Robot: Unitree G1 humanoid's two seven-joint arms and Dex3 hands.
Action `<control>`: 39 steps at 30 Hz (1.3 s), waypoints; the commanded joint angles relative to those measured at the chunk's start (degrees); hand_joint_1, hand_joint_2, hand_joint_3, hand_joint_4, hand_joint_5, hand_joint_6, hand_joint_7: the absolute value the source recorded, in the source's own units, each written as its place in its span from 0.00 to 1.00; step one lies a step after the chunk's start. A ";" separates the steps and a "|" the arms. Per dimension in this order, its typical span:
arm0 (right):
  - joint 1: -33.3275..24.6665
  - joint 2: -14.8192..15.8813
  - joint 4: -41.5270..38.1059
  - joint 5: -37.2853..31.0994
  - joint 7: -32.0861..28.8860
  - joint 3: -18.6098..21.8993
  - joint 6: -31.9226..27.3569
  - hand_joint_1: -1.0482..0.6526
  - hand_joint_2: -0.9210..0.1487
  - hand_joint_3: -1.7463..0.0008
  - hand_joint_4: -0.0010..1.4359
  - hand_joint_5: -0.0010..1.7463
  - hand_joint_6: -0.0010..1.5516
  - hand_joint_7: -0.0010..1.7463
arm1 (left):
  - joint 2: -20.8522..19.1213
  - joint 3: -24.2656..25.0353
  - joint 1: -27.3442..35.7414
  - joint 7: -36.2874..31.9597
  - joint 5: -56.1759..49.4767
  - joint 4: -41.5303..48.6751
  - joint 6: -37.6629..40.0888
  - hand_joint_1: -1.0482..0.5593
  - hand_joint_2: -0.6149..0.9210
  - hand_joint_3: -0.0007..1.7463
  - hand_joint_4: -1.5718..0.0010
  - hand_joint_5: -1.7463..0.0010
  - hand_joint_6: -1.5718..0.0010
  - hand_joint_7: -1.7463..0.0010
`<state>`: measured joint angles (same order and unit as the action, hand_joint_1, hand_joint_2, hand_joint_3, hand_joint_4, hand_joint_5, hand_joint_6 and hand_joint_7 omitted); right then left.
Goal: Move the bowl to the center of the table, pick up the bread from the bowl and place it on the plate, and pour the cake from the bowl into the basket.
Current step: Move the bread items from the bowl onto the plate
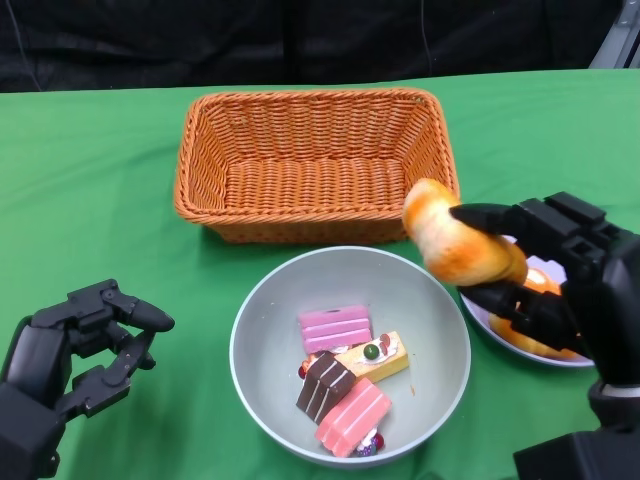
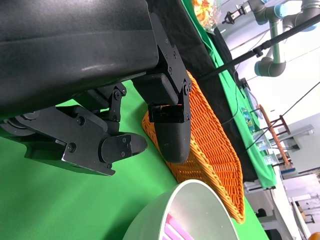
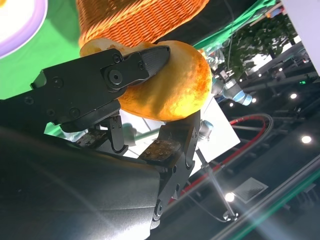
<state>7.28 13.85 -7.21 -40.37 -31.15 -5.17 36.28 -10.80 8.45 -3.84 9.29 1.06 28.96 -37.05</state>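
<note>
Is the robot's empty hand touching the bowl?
Apart. In the head view, green cloth shows between the left hand and the bowl rim; the fingers curl over the table, holding nothing.

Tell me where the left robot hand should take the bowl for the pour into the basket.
Probably the bowl's left rim, coming in from the left side: that edge faces the empty left robot hand, nothing blocks it, and the cake pieces lie toward the middle. The basket sits just behind, so a tip away from the robot suits. The right robot hand holds the bread.
</note>
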 commanded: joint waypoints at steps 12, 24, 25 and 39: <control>-1.75 2.10 -4.79 3.38 -6.58 7.28 -0.91 0.53 0.03 1.00 0.56 0.90 0.55 0.45 | -1.44 0.65 -0.70 0.50 1.21 0.81 0.14 0.68 0.94 0.32 0.51 0.20 0.46 0.44; 0.27 4.59 -14.86 3.61 -9.13 7.15 -1.23 0.56 0.08 1.00 0.59 0.78 0.62 0.36 | -1.68 0.54 -0.88 0.36 1.51 1.44 -0.46 0.68 0.95 0.29 0.50 0.20 0.45 0.44; 1.13 3.98 -17.10 4.78 -8.16 7.06 -2.30 0.56 0.08 1.00 0.59 0.78 0.62 0.36 | -1.73 0.66 -0.67 0.25 1.56 1.11 -0.20 0.68 0.95 0.29 0.50 0.20 0.45 0.44; 5.66 3.48 -26.52 11.04 -1.76 5.13 -5.99 0.59 0.06 1.00 0.55 0.74 0.66 0.19 | -2.05 1.00 -0.33 0.28 1.66 0.73 -0.17 0.69 0.97 0.28 0.50 0.20 0.45 0.44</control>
<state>12.33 16.62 -33.32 -30.70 -32.97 -0.38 30.25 -11.73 8.96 -4.14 9.44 2.37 30.13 -37.05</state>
